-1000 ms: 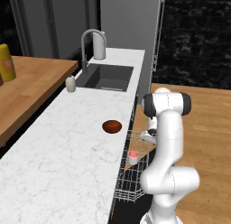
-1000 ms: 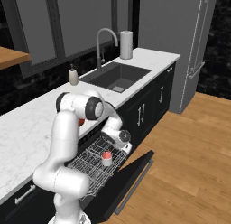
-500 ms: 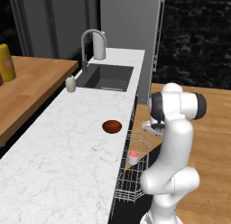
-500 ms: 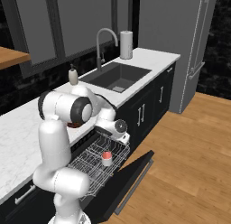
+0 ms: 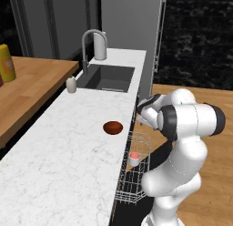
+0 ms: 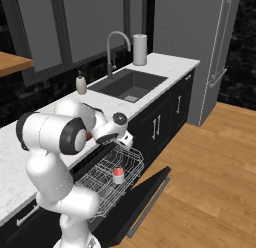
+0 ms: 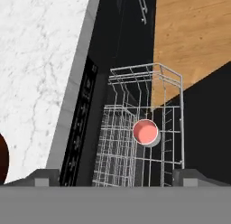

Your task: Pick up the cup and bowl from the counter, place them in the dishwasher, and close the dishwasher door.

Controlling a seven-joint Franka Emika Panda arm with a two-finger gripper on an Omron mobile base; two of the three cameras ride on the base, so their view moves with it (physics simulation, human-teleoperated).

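The pale cup (image 7: 145, 132) with its salmon-red inside stands upright in the dishwasher's pulled-out wire rack (image 7: 118, 162); it also shows in the base views (image 5: 134, 157) (image 6: 118, 175). The dark reddish-brown bowl (image 5: 113, 127) sits on the white marble counter (image 5: 59, 147), close to its front edge, and its rim peeks in at the hand view's left edge (image 7: 2, 157). My gripper (image 7: 116, 177) hovers open and empty above the rack at about counter height, just right of the bowl. The dishwasher door (image 6: 145, 197) hangs open, folded down.
Further along the counter lie a sink (image 5: 109, 78) with a faucet (image 5: 91, 38) and a small soap bottle (image 5: 71, 84). A wooden shelf (image 5: 32, 84) with a yellow bottle (image 5: 6, 62) runs on the left. A grey fridge (image 6: 200, 42) and wooden floor (image 6: 210, 167) lie to the right.
The hand has risen from down near the rack to counter height, swinging toward the counter edge. The cup stays in the rack; the gripper stays open.
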